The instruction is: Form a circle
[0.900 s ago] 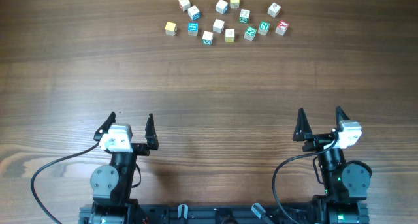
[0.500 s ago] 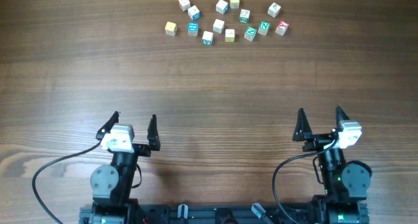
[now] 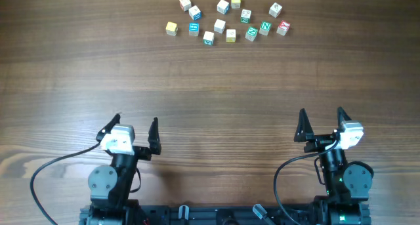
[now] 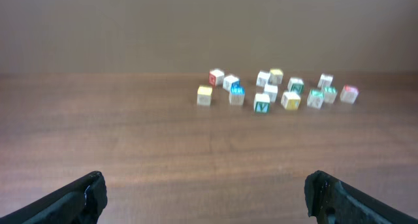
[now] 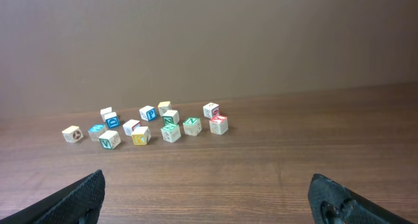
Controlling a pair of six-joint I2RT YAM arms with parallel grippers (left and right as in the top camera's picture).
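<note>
Overhead view: letter cubes (image 3: 220,25) lie in a loose scatter at far side of counter (image 3: 210,87), approx mid-width, some touching, most apart, not in a ring. L pincer (image 3: 135,119) and R pincer (image 3: 321,112) sit at near side, both spread wide, nothing btwn fingers, well apart from cubes. Wrist views: cubes ahead w/ white, blue, green, yellow, red faces.

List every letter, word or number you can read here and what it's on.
"P" (likely), in blue: white cube, right wrist view.
"Z" (likely), in green: green-lettered cube, overhead view.
Remaining cubes: letters too small or blurred. No other text.
</note>
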